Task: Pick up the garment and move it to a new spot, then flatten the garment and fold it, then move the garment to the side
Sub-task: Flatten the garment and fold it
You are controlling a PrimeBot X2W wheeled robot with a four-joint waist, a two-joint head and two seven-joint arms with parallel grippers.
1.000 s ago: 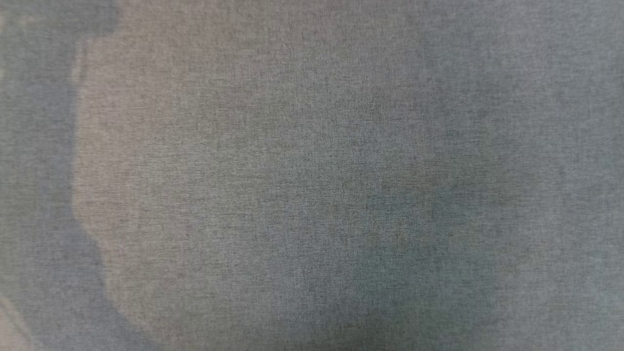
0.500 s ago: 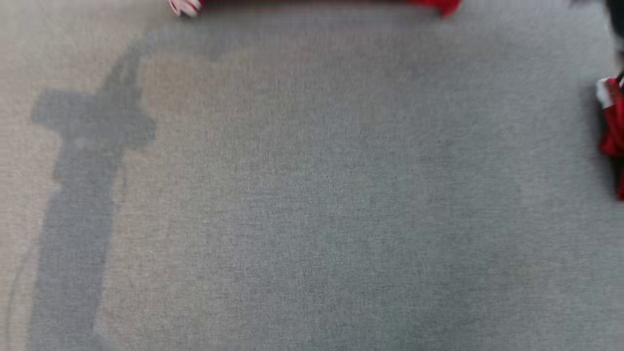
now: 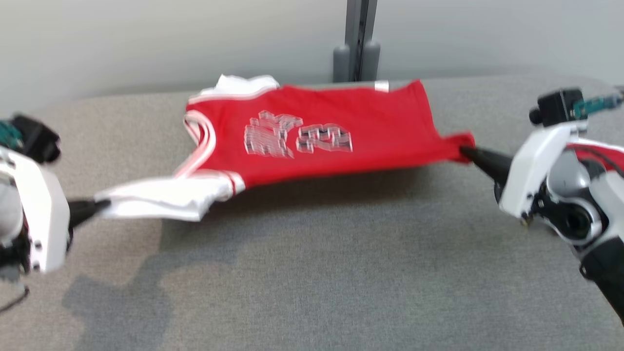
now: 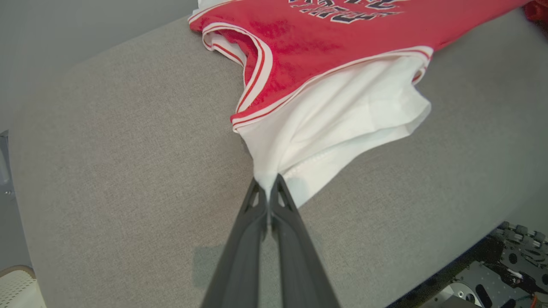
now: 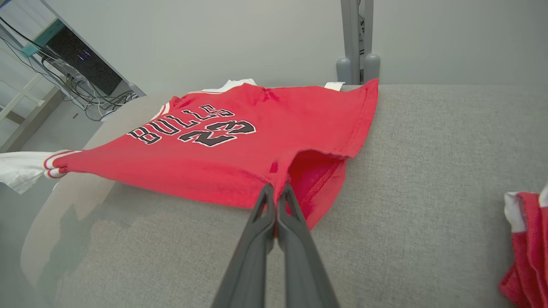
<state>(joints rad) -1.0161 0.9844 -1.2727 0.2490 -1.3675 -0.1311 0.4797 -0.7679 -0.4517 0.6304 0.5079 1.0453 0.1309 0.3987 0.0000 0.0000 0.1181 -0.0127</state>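
Two claws hold one garment (image 3: 317, 131) stretched across the back half of the grey cloth-covered table (image 3: 341, 273). At the far left of the head view the left claw (image 3: 95, 207) has its dark fingers pressed together on the tip of a white sleeve (image 3: 161, 197). The left wrist view shows that pinch plainly, with the white cloth fanning out from the closed tips (image 4: 267, 184). From the sleeve the fabric runs right into the red body of the jersey, trimmed with red and white bands at the armhole. The chest faces up and bears dark lettering (image 5: 192, 126) reading BULLS over the number 23. The near edge of the garment hangs clear of the table and throws a shadow on it, while the far edge lies along the table's back rim. Behind that rim, right of centre, a grey post (image 3: 358, 39) stands against the pale wall. Further right the right claw (image 3: 465, 151) is shut on the red hem corner, pulling it to a point. In the right wrist view another bunch of red and white cloth (image 5: 528, 248) lies on the table at the far right, well apart from the jersey.
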